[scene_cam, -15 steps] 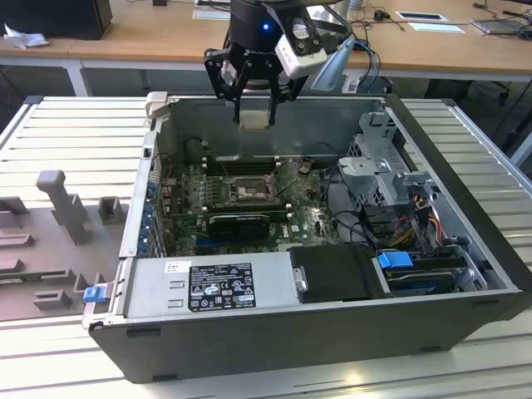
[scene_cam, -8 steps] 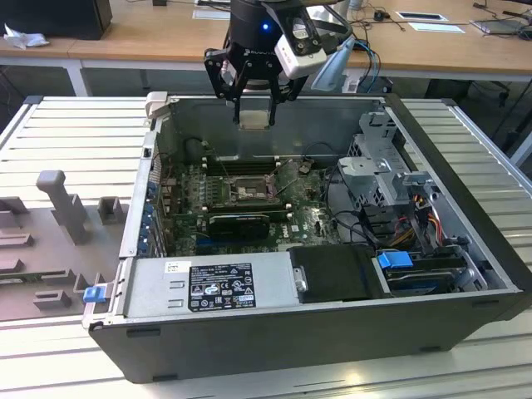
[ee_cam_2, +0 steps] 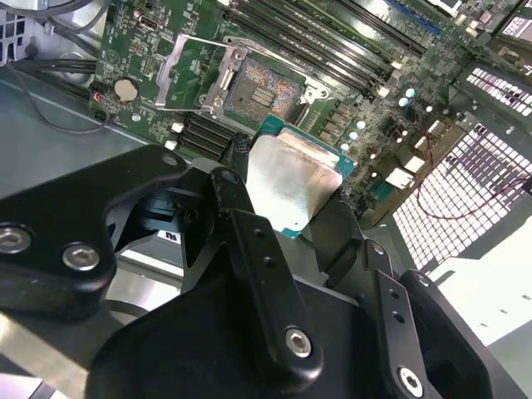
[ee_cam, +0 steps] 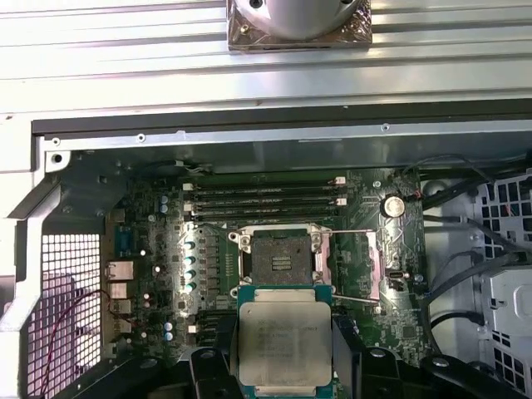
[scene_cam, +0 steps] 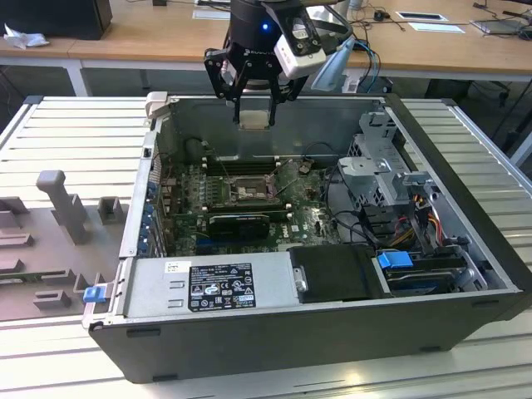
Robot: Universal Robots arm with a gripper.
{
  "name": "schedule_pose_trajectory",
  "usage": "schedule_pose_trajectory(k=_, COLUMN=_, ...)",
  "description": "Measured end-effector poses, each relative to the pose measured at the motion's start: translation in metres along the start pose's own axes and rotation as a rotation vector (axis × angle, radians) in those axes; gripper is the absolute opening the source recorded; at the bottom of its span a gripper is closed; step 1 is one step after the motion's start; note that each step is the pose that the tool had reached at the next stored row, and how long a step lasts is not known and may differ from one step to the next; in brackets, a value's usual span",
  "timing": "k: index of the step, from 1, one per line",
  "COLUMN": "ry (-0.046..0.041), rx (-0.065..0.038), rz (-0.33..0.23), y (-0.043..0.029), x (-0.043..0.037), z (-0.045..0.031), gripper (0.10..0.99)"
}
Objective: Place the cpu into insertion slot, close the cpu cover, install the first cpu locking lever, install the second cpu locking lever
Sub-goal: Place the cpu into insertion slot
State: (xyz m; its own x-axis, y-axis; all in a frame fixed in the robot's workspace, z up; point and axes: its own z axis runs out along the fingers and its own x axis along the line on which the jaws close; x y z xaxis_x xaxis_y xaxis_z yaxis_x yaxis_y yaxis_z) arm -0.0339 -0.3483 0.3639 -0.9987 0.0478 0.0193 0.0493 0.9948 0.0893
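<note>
**Gripper and cpu above the open case.** The gripper [scene_cam: 254,110] hangs over the far rim of the case [scene_cam: 291,341], which lies on its side on a ribbed metal table [scene_cam: 66,133]. Its fingers [scene_cam: 238,104] are closed on the cpu [scene_cam: 253,119], pinching it by two opposite edges. The chip sits between the fingertips with part of it reaching out past them.

In both wrist views the cpu [ee_cam_2: 291,179] [ee_cam: 284,345] turns its silvery lid toward the camera, with the green edge of its substrate showing around the lid.

The slot [scene_cam: 247,191] lies well below the chip, on the green board [scene_cam: 303,223] in the floor of the case. Chip and slot are clearly apart. In the exterior view the slot is nearer the camera than the gripper and roughly in line with it.

In the first wrist view the slot [ee_cam: 283,258] appears just beyond the chip's free edge, its dark contact field exposed. The cover [ee_cam_2: 187,73] is swung open and stands beside the slot [ee_cam_2: 264,87] in the second wrist view, its square window off the socket.

The black memory slots [ee_cam: 264,195] run along the far side of the slot. A power supply [scene_cam: 208,287] occupies the near end of the case in the exterior view.
</note>
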Motion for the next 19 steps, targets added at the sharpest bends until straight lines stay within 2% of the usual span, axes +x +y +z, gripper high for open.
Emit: schedule_pose_trajectory(k=19, ry=-0.0018, rx=0.000, rz=0.020, y=0.0000, x=0.0000, z=0.0000, gripper=0.541)
